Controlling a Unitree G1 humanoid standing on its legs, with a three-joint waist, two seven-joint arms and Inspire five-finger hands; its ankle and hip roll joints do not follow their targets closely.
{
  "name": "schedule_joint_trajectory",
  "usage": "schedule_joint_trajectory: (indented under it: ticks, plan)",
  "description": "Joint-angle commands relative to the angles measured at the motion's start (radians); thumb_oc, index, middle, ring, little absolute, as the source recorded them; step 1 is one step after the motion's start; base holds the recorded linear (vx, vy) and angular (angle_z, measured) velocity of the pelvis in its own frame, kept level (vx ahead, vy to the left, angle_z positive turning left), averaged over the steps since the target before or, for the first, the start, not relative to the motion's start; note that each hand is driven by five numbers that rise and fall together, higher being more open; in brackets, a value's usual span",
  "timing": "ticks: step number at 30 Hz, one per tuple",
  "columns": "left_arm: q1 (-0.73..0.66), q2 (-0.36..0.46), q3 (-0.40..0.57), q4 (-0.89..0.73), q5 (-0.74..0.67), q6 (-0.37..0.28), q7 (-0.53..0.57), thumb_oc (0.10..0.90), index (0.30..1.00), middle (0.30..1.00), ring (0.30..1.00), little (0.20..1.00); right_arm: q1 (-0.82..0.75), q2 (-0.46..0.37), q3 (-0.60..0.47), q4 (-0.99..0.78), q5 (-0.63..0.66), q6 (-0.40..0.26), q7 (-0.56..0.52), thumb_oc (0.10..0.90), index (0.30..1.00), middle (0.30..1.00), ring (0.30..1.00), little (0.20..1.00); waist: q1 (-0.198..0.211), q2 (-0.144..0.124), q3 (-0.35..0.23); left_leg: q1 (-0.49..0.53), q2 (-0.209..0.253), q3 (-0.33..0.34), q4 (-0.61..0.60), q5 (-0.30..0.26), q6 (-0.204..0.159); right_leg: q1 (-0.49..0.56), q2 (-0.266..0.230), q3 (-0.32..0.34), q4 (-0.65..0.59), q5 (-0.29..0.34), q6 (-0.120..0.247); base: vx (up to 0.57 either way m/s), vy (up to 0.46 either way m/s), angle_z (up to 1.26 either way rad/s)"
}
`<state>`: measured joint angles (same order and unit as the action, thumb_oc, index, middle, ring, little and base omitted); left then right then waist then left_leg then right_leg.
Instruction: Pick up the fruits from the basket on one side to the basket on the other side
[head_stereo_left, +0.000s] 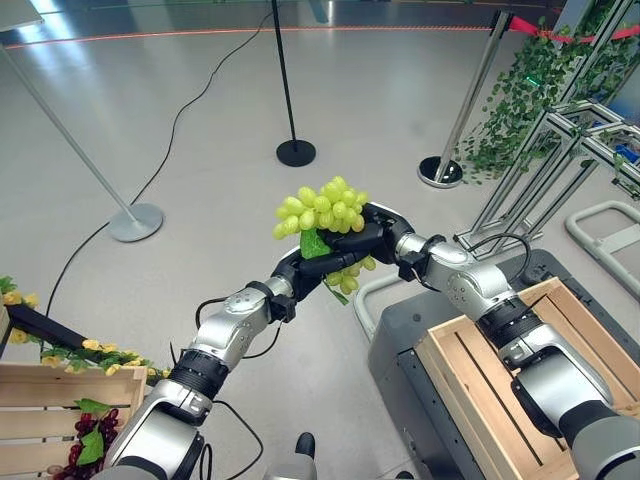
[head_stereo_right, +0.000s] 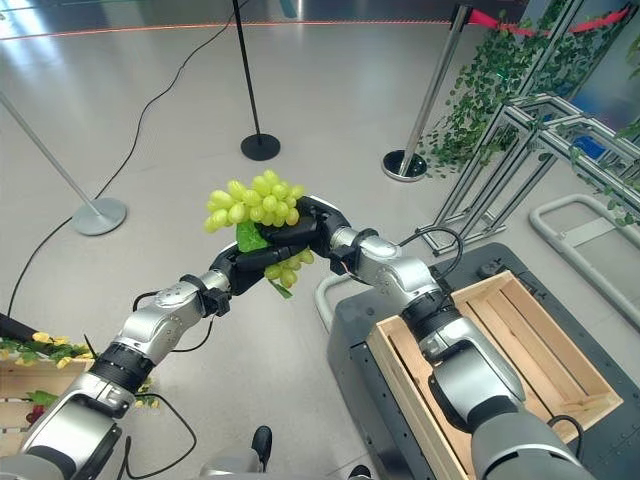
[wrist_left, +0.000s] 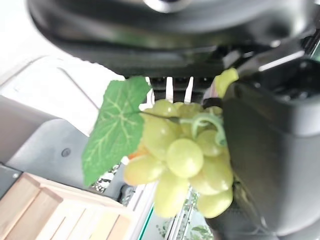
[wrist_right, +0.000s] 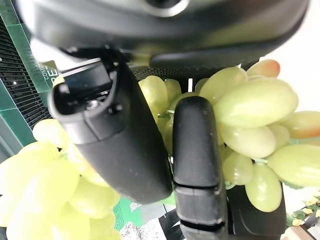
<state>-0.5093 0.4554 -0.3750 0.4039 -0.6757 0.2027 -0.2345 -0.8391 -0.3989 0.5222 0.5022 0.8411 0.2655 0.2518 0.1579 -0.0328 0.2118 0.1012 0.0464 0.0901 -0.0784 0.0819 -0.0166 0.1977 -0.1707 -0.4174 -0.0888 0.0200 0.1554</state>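
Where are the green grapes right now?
The green grapes are up in the air in the middle of the eye views, held in the right hand, above the floor between the two crates.

Bright, even indoor light from overhead.
Pale glare streaks the glossy floor (head_stereo_left: 200, 90) beyond the green grapes (head_stereo_left: 322, 208); shadows fall soft; close up, the grapes and dark fingers (wrist_right: 197, 150) blur.
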Motion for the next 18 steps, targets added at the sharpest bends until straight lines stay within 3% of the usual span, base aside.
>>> schedule_joint_trajectory:
  ticks: [1, 3, 4, 18]
  plan:
    - [-0.146, -0.092, -0.058, 0.071, -0.002, -0.124, -0.024, 0.8, 0.9, 0.9, 0.9, 0.9, -0.146, 0.147, 0.014, -0.121, 0.165, -0.094, 0.021, 0.4, 0.3, 0.3, 0.3, 0.3, 0.027, 0.002, -0.178, -0.009, 0.031, -0.02, -0.009, -0.012, -0.062, -0.009, -0.044, -0.008, 0.001, 0.049, -0.008, 0.0, 0.0, 0.0]
    - [-0.146, -0.093, -0.051, 0.068, -0.005, -0.141, -0.018, 0.8, 0.9, 0.9, 0.9, 0.9, -0.148, 0.148, 0.01, -0.126, 0.158, -0.095, 0.016, 0.4, 0.3, 0.3, 0.3, 0.3, 0.028, 0.0, -0.179, -0.009, 0.031, -0.022, -0.009, -0.012, -0.062, -0.009, -0.043, -0.009, 0.001, 0.048, -0.008, 0.0, 0.0, 0.0]
    - [-0.144, -0.093, -0.05, 0.066, -0.005, -0.145, -0.015, 0.4, 0.3, 0.3, 0.3, 0.3, -0.149, 0.146, 0.01, -0.127, 0.154, -0.098, 0.014, 0.4, 0.3, 0.3, 0.3, 0.3, 0.029, -0.001, -0.179, -0.009, 0.032, -0.022, -0.009, -0.012, -0.062, -0.009, -0.043, -0.009, 0.001, 0.049, -0.008, 0.0, 0.0, 0.0]
    - [-0.13, -0.103, -0.037, 0.067, 0.03, -0.175, 0.046, 0.4, 0.3, 0.3, 0.3, 0.3, -0.16, 0.148, -0.014, -0.14, 0.168, -0.152, 0.013, 0.4, 0.3, 0.3, 0.3, 0.3, 0.028, -0.004, -0.177, -0.007, 0.033, -0.021, -0.009, -0.01, -0.062, -0.008, -0.04, -0.004, 0.001, 0.047, -0.011, 0.0, 0.0, 0.0]
